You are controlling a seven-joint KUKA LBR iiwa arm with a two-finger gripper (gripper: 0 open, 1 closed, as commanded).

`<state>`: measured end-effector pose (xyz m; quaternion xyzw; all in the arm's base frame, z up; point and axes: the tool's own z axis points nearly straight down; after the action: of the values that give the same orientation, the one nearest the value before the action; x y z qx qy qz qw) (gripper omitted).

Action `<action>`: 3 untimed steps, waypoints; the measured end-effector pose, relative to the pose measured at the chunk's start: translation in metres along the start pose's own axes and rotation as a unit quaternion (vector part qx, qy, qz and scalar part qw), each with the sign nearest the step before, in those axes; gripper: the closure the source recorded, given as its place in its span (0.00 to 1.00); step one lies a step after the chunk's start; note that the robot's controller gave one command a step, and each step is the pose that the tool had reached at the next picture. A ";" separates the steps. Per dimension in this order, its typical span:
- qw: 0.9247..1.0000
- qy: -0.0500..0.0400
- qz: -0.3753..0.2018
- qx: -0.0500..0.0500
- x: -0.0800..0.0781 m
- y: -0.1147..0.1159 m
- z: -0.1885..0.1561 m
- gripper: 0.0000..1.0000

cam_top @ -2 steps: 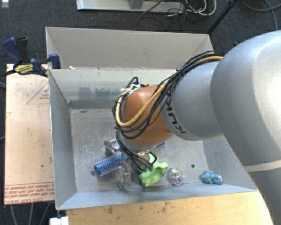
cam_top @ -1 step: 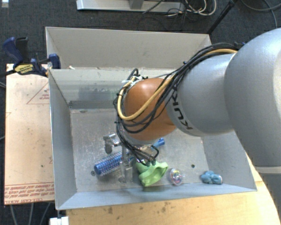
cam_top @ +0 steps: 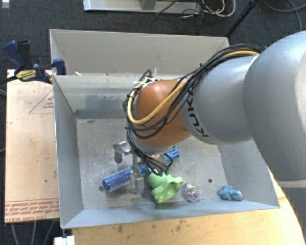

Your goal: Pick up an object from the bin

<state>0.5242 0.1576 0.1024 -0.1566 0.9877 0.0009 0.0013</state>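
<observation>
My gripper (cam_top: 140, 179) is down near the bin's front wall, under the arm's orange cover. It stands between a blue bristly roller brush (cam_top: 116, 179) on its left and a light green lumpy toy (cam_top: 164, 187) on its right, close to both. Whether it touches either one is hidden. A small blue piece (cam_top: 172, 154) pokes out just behind it, to the right.
A small clear ball with pink inside (cam_top: 192, 193) lies right of the green toy by the front wall. Further right sits a little pale blue figure (cam_top: 229, 193). The arm and its cables cover the bin's middle and right.
</observation>
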 end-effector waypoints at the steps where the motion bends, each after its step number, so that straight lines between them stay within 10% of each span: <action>1: 0.999 0.002 0.053 0.000 0.006 0.001 0.034 0.00; 2: 0.999 0.002 0.054 -0.001 0.005 0.002 0.034 0.00; 3: 0.999 0.003 0.054 -0.001 0.006 0.002 0.034 1.00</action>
<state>0.5183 0.1576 0.0679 -0.1031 0.9947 0.0013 -0.0014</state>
